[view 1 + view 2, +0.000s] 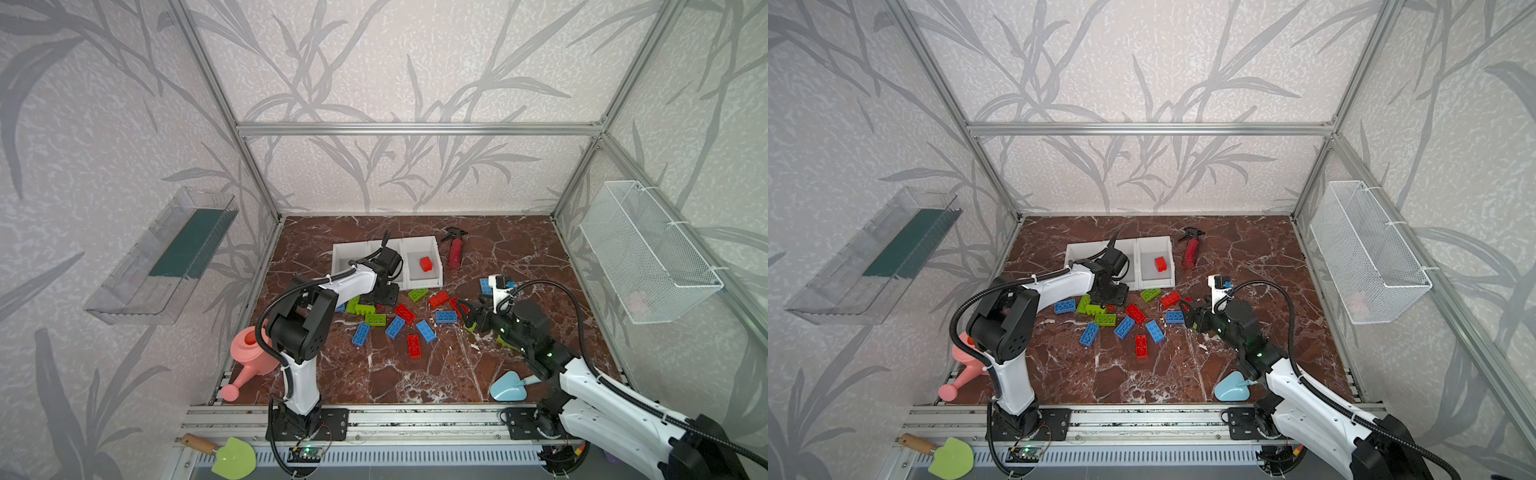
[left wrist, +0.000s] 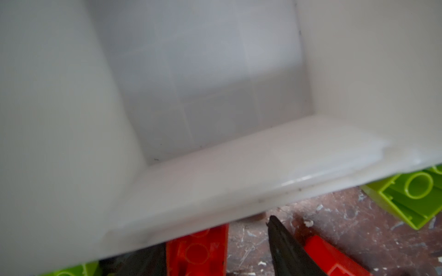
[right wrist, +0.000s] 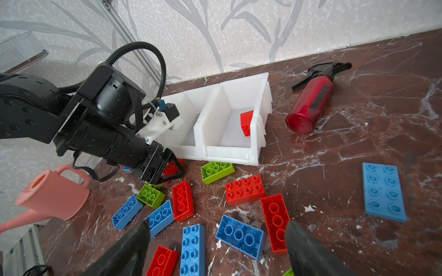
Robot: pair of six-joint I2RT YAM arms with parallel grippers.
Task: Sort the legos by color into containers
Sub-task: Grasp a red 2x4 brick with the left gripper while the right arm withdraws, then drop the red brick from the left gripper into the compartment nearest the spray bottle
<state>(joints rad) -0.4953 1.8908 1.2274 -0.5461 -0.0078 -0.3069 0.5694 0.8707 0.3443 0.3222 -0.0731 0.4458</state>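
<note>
The left arm [image 1: 353,282] and right arm [image 1: 594,386] wear glossy white shells between matte black joint housings dotted with small screws. Ribbed black hose [image 3: 163,71] loops along each. The left claw [image 3: 171,170] is black.

The surface [image 1: 374,374] is reddish-brown marble veined with white. Scattered over it are red bricks [image 1: 414,345], blue bricks [image 1: 360,334] and lime-green bricks [image 1: 375,319]. The three bins [image 1: 417,246] are plain white. The spray bottle [image 1: 456,251] is red with a black nozzle, the watering can [image 1: 249,353] salmon pink, the scoop [image 1: 505,386] pale blue, and the wire basket [image 1: 648,249] white. The walls [image 1: 374,62] are pale grey, patterned with darker grey leaves.
</note>
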